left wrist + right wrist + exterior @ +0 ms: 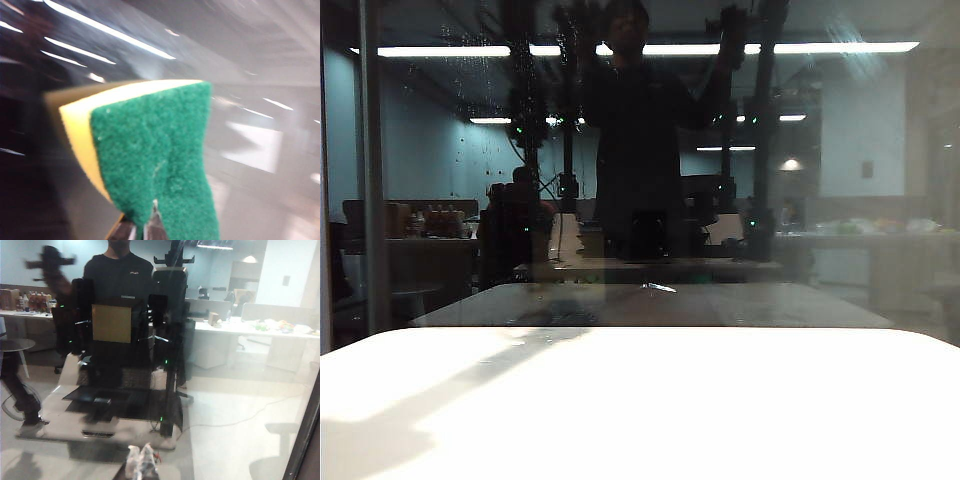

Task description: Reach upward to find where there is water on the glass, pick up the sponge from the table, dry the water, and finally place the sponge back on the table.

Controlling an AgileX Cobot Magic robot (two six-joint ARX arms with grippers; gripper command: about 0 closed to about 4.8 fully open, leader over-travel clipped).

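Note:
My left gripper (147,227) is shut on the sponge (150,150), pinching its lower edge. The sponge's green scouring face is turned to the left wrist camera, with the yellow foam behind it, and it is held up close to the dark glass (250,75). Small whitish droplets and thin streaks of water (460,60) speckle the upper left of the glass (840,200) in the exterior view. My right gripper (141,460) points at the glass (240,390), its fingertips together with nothing between them. The white table (670,400) fills the foreground. Neither gripper shows directly in the exterior view.
A grey vertical frame bar (370,170) stands at the pane's left. The pane mirrors a person, the robot's arms and strip lights (445,50). An arm's shadow (410,415) lies on the table's left part. A tan square reflection (111,323) shows in the right wrist view.

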